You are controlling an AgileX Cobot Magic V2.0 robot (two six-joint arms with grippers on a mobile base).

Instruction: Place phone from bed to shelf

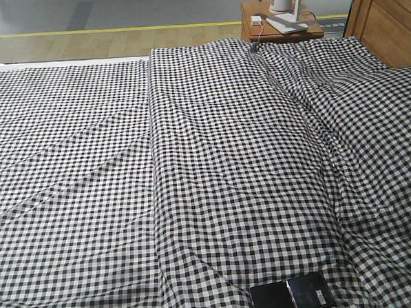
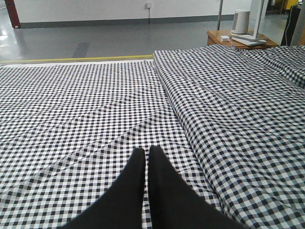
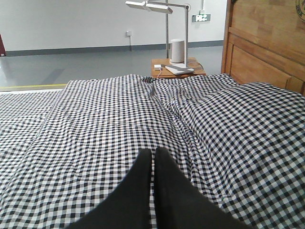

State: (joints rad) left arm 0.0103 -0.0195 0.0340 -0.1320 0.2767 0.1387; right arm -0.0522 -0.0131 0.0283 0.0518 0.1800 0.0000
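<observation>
The phone (image 1: 292, 295), a glossy black slab with a seam across its middle, lies flat on the checked bed (image 1: 192, 161) at the bottom edge of the front view, right of centre. Neither wrist view shows it. My left gripper (image 2: 147, 150) hovers over the left part of the bed with its black fingers together and nothing between them. Over the bed's middle fold, my right gripper (image 3: 153, 150) is also shut and empty. The orange-brown headboard (image 3: 267, 43) rises at the right. The shelf is out of view.
A small reddish-brown bedside table (image 1: 281, 27) stands past the bed's far end, carrying a white desk lamp (image 3: 164, 9), a white cylinder (image 3: 177, 50) and a white plug. Grey floor with a yellow line (image 1: 82, 31) lies beyond the bed.
</observation>
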